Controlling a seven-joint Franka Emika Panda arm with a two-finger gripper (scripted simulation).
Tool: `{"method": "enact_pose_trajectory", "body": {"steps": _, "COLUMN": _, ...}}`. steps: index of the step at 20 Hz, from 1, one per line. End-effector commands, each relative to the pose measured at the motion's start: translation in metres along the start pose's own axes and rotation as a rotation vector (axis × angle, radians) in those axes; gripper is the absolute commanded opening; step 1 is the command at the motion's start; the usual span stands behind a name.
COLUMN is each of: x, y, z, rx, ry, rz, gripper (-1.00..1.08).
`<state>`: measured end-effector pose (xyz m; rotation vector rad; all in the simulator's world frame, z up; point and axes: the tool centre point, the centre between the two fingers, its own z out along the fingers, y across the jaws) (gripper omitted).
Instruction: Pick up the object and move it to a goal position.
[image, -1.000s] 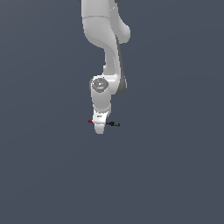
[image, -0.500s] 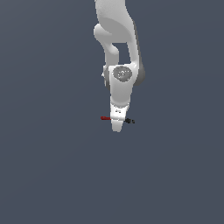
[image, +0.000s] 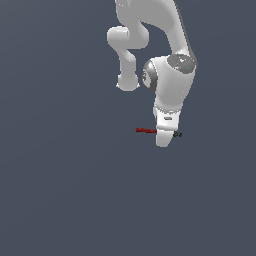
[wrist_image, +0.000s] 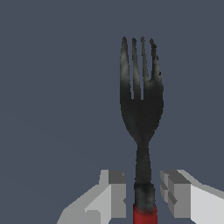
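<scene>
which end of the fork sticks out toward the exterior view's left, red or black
The red handle end; the black tines barely peek out on the gripper's other side.

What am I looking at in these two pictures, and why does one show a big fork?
Both are computer-drawn pictures of one white jointed robot arm, seen at the same moment. The exterior view comes from a camera off the arm. At the arm's lower end is its claw, and a thin fork with a red handle and dark metal prongs sticks out sideways from it. The other picture comes from a camera on the wrist, looking along the claw, so the same fork looks huge there. Its two grey fingers stand on either side of the fork's neck, just above the red handle. Behind everything is plain dark grey; nothing else shows.
</scene>
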<state>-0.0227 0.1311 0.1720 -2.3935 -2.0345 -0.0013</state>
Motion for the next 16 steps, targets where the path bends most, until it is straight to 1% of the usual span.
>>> {"method": "enact_pose_trajectory", "body": {"steps": 1, "x": 0.02, "y": 0.003, "z": -0.016, "rx": 0.001, "ry": 0.0, "rz": 0.002, "gripper": -1.0}}
{"method": "enact_pose_trajectory", "body": {"steps": 4, "x": 0.038, "y": 0.006, "z": -0.029, "rx": 0.001, "ry": 0.0, "rz": 0.003, "gripper": -1.0}}
{"method": "enact_pose_trajectory", "body": {"steps": 8, "x": 0.054, "y": 0.01, "z": -0.041, "rx": 0.001, "ry": 0.0, "rz": 0.003, "gripper": -1.0}}
{"method": "enact_pose_trajectory", "body": {"steps": 12, "x": 0.063, "y": 0.012, "z": -0.048, "rx": 0.001, "ry": 0.0, "rz": 0.004, "gripper": -1.0}}
{"method": "enact_pose_trajectory", "body": {"steps": 16, "x": 0.065, "y": 0.013, "z": -0.05, "rx": 0.001, "ry": 0.0, "rz": 0.004, "gripper": -1.0}}
